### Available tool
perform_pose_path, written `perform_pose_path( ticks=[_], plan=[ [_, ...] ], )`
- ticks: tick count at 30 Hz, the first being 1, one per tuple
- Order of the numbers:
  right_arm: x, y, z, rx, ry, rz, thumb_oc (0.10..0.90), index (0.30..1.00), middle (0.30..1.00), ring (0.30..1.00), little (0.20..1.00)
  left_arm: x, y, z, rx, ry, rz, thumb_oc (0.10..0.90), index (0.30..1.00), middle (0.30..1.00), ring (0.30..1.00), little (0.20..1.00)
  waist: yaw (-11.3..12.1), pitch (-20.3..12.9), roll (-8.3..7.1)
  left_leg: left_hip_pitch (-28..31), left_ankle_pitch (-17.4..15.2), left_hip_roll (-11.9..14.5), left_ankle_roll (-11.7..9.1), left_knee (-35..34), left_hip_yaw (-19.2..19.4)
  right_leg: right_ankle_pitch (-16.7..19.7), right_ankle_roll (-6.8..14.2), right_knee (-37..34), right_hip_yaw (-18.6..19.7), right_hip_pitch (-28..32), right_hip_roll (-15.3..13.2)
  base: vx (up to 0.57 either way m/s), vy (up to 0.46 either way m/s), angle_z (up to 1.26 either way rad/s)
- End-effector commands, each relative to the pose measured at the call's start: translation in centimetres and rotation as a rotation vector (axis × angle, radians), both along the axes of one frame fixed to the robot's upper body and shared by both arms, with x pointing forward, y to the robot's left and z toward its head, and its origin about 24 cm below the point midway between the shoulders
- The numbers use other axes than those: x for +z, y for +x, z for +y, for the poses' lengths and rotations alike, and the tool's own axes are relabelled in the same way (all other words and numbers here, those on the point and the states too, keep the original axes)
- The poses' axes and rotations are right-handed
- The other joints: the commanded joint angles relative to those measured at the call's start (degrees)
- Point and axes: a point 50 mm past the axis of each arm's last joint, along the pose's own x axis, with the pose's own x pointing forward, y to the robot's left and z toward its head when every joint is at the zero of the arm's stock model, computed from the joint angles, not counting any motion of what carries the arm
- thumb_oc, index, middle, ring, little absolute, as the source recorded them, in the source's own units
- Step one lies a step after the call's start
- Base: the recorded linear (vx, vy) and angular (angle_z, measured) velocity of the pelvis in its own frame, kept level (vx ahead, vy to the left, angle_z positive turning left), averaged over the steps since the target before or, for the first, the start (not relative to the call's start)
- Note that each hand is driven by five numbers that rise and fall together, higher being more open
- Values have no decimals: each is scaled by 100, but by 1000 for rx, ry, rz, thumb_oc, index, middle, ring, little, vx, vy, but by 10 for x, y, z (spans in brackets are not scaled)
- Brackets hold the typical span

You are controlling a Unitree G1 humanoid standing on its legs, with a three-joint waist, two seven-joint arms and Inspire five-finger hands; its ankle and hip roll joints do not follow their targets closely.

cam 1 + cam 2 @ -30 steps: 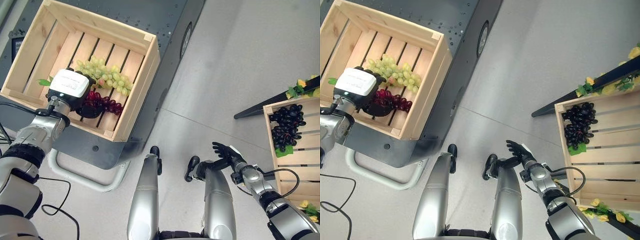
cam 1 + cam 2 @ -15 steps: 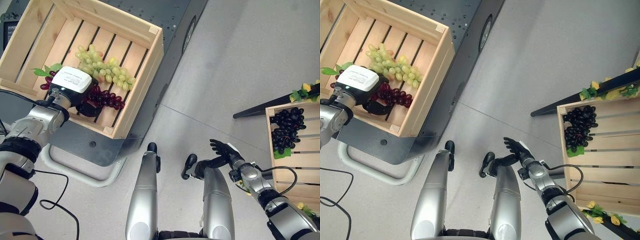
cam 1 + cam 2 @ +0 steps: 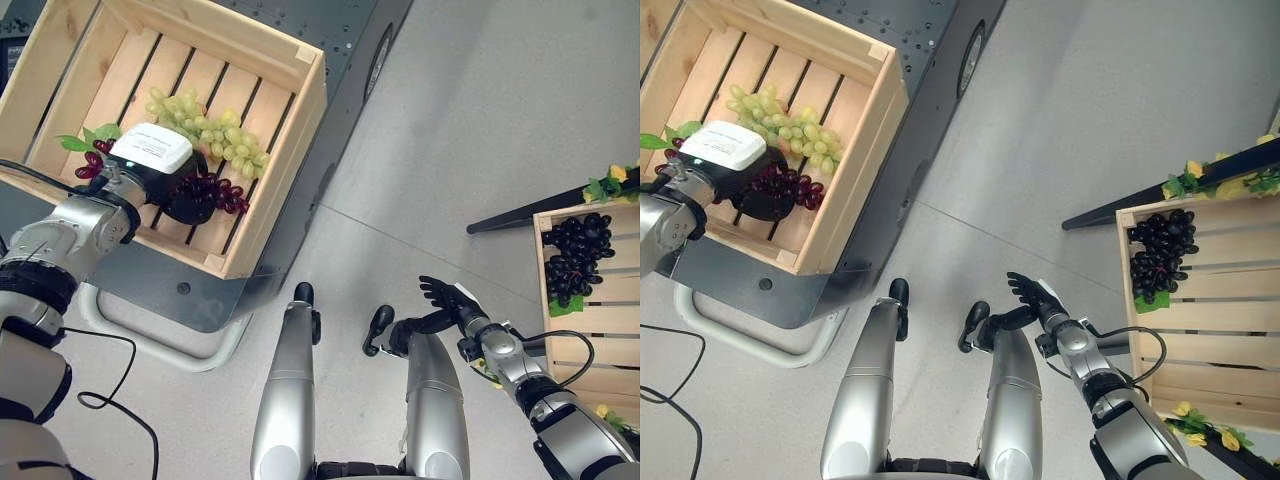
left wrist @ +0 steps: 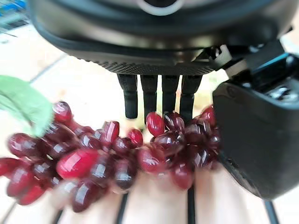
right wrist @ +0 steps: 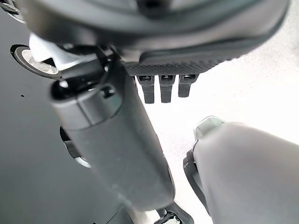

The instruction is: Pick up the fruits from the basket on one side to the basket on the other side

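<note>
Reaching into the wooden crate (image 3: 283, 128) on its left side, the robot's left hand (image 3: 178, 190) hangs over a bunch of red grapes (image 3: 210, 192) lying on the crate's slatted floor near the front wall, with green grapes (image 3: 205, 132) just behind toward the middle. In the left wrist view the fingers (image 4: 150, 95) point straight down behind the red bunch and the thumb stands to one side, so the hand is apart and brackets the fruit without clamping it. The grasp appears to be the step in hand; next the fingers and thumb would need to close round the cluster before lifting. The right hand (image 3: 1037, 297) idles low over the floor (image 3: 480, 120), fingers relaxed and empty. The second crate (image 3: 1210, 300), on the robot's right, already holds dark grapes (image 3: 1155, 255).
</note>
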Motion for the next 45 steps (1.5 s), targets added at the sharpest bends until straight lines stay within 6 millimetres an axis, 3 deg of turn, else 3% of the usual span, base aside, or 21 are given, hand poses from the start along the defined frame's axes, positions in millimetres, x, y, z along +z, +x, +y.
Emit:
perform_pose_path(
  ticks=[1,16,20,21,23,27,28,29,30,31,32,34,41,45],
  plan=[
    [12,0,-20,-50,-13,-77,800,900,900,900,900,18,-7,5,-30,33,-68,400,300,300,300,300,6,-79,101,604,-110,-218,441,-638,544,268,-18,-352,-46,574,62,0,0,0],
    [5,-6,-24,-79,-31,-62,800,900,900,900,900,7,-15,17,27,99,-26,400,300,300,300,300,5,-79,264,1295,-65,-258,401,-956,563,282,12,-677,-17,1226,32,3,0,0],
    [-4,-18,-30,-100,-33,-36,800,900,900,900,900,11,-23,29,90,-107,-147,400,300,300,300,300,50,-79,356,1776,-47,-332,406,-1195,546,331,73,-913,-19,1658,-18,42,-3,-5],
    [-7,-22,-30,-103,-24,-34,800,900,900,900,900,11,-28,38,132,-253,-221,400,300,300,300,300,75,-79,382,1933,-30,-354,408,-1277,549,362,96,-1014,-22,1811,-38,42,-14,-4],
    [-12,-28,-26,-105,-6,-32,800,900,900,900,900,-1,-38,55,211,-440,-302,400,300,300,300,300,102,-79,399,2166,-4,-394,415,-1404,533,396,121,-1149,-30,2033,-51,41,-16,-3],
    [-15,-30,-15,-97,24,-36,800,900,900,900,900,-30,-52,69,278,-677,-397,400,300,300,300,300,118,-79,409,2513,7,-454,440,-1562,541,412,126,-1313,-24,2352,-35,42,-1,-1],
    [-17,-32,-8,-95,44,-34,800,900,900,900,900,-38,-56,71,299,-846,-469,400,300,300,300,300,124,-129,398,2660,-12,-469,462,-1620,548,396,120,-1367,-5,2480,-23,43,-3,-2],
    [-18,-32,-8,-94,47,-33,800,900,900,900,900,-39,-57,72,303,-875,-481,400,300,300,300,300,120,-138,397,2680,-15,-470,465,-1628,549,394,119,-1374,-3,2498,-22,62,-7,0],
    [-20,-34,-4,-91,65,-33,800,900,900,900,900,-44,-59,73,319,-1046,-542,400,300,300,300,300,112,-190,393,2767,-46,-477,486,-1651,550,381,123,-1386,10,2557,-33,35,-5,0],
    [-20,-35,-2,-90,68,-32,800,900,900,900,900,-45,-59,73,326,-1066,-542,400,300,300,300,300,111,-203,391,2795,-52,-475,491,-1662,552,381,126,-1395,9,2578,-35,88,-12,1],
    [-26,-41,5,-76,87,-25,800,900,900,900,900,-51,-62,74,334,-1235,-595,400,300,300,300,300,96,-295,375,2972,-80,-467,518,-1752,565,389,154,-1469,20,2710,-39,91,-13,2],
    [-29,-45,13,-58,108,-26,800,900,900,900,900,-54,-63,72,314,-1395,-652,400,300,300,300,300,76,-381,358,3150,-115,-465,547,-1837,585,441,197,-1604,27,2866,-57,86,-19,0],
    [-32,-51,35,-26,162,-33,800,900,900,900,900,-70,-66,63,262,-1763,-730,400,300,300,300,300,12,-716,356,3770,-46,-455,510,-2393,546,608,316,-2339,89,3444,6,66,-31,-3],
    [-37,-56,40,-34,179,-12,800,900,900,900,900,-78,-69,63,263,-1859,-753,400,300,300,300,300,-58,-985,376,4069,73,-482,459,-2784,485,723,356,-2857,144,3764,123,99,-38,-14]
  ],
)
